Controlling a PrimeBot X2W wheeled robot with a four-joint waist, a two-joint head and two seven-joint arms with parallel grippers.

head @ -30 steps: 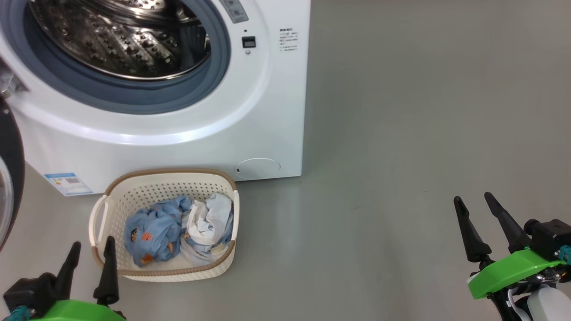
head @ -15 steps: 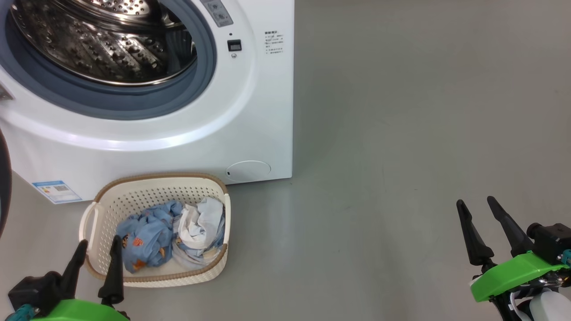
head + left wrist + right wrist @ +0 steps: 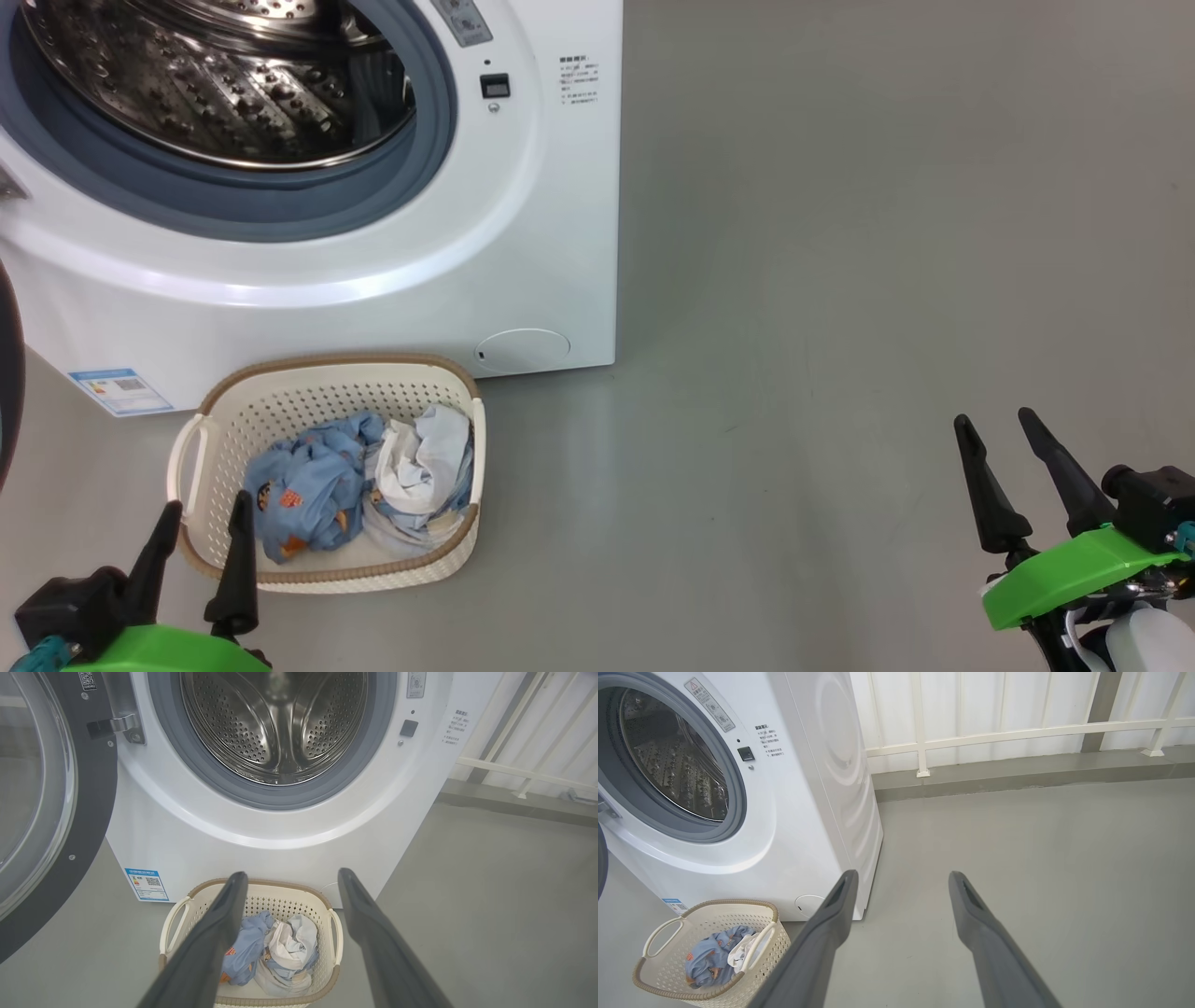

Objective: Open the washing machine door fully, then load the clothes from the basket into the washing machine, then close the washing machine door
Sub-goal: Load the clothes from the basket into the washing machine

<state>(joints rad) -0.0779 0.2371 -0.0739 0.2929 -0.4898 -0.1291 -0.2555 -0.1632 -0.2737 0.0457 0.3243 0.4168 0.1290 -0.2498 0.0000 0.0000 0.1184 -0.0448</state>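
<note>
- Washing machine (image 3: 373, 280) sat upper left of head view, its steel drum (image 3: 215, 84) exposed.
- Washing machine door (image 3: 46, 812) stood swung open at left edge of left wrist view; glass w/ black rim.
- Basket (image 3: 233, 429) sat lower left on grey floor (image 3: 840, 280), just in front of machine.
- Clothes (image 3: 355, 485) lay inside basket: blue print garment (image 3: 303, 490) left, white garment (image 3: 420, 462) right, touching.
- L hand (image 3: 209, 501) at lower left, fingers spread wide, nothing held, tips at basket's near-left rim.
- R hand (image 3: 992, 416) at lower right, fingers wide, nothing held, well apart from basket.
</note>
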